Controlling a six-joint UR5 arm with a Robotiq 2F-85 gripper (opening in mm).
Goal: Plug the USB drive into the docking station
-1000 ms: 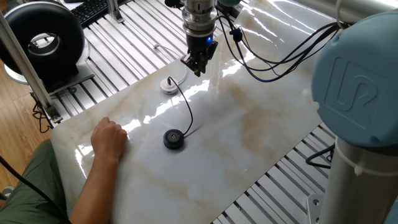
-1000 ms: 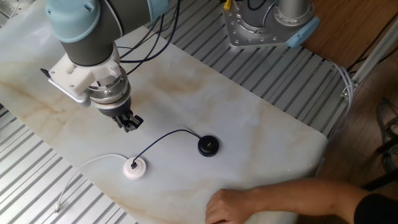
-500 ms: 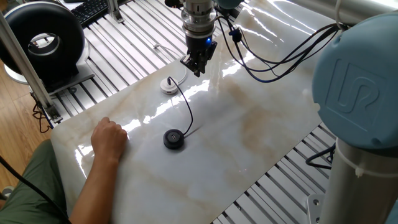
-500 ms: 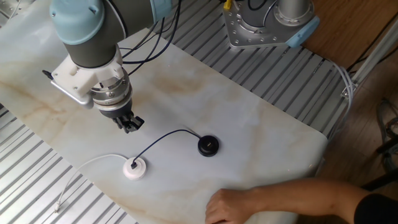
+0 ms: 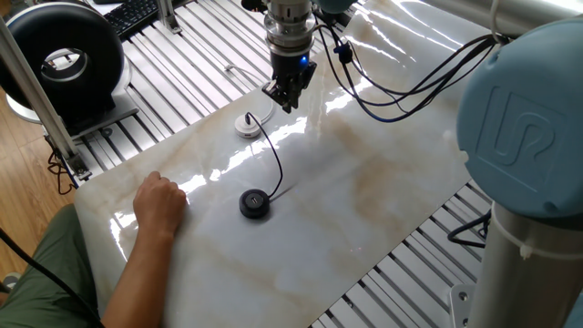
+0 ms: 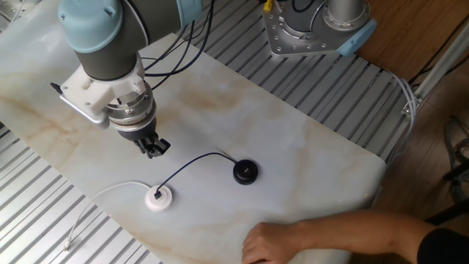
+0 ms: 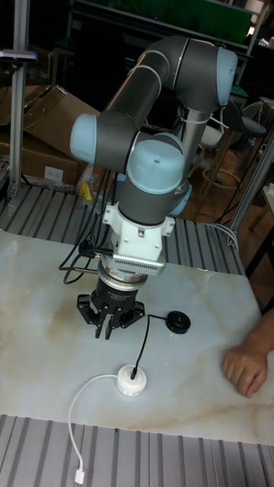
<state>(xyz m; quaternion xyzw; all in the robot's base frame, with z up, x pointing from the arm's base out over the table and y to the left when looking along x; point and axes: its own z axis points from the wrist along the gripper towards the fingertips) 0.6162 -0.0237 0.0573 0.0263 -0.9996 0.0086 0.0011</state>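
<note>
Black USB drive (image 6: 157, 195) already sits upright in the light docking station (image 6: 158, 199), below the empty, near-closed gripper (image 6: 154, 149); pinch its stiff plug, I'd say.

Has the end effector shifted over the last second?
Yes, slightly. In the other fixed view the end effector has edged right and down, toward the small round white docking station; nothing is held in it.
</note>
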